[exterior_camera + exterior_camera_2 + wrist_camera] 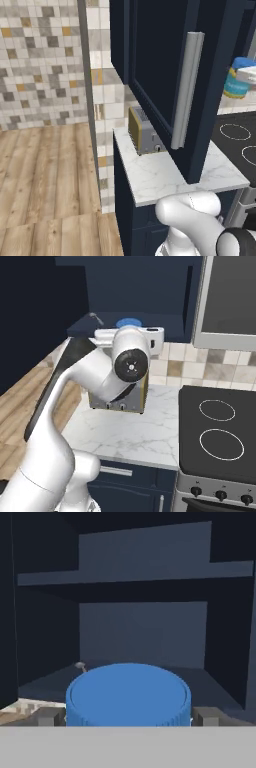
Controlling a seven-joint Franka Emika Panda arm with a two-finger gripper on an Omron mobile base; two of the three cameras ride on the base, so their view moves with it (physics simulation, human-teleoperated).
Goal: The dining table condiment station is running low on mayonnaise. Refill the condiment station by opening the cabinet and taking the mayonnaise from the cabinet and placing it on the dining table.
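The cabinet (150, 60) stands with its door swung open toward the camera in the left base view, the long silver bar handle (187, 90) running down the door's outer face. In the hand view the cabinet interior is dark, with one shelf (135, 577) crossing its upper part.

The mayonnaise (128, 694) sits between the two fingertips (47, 717) of the claw (128, 718); its blue lid takes up the lower centre of the hand view, with a fingertip against each side. The claw is closed on the jar. In the left base view the jar (239, 80) shows at the right edge, blue lid above a yellow body, beside the open door. In the right base view only its lid (129, 322) shows, above the white wrist.

A silver toaster (142, 131) stands on the marble worktop (170, 175) below the cabinet. A black stove (220, 431) adjoins the worktop.
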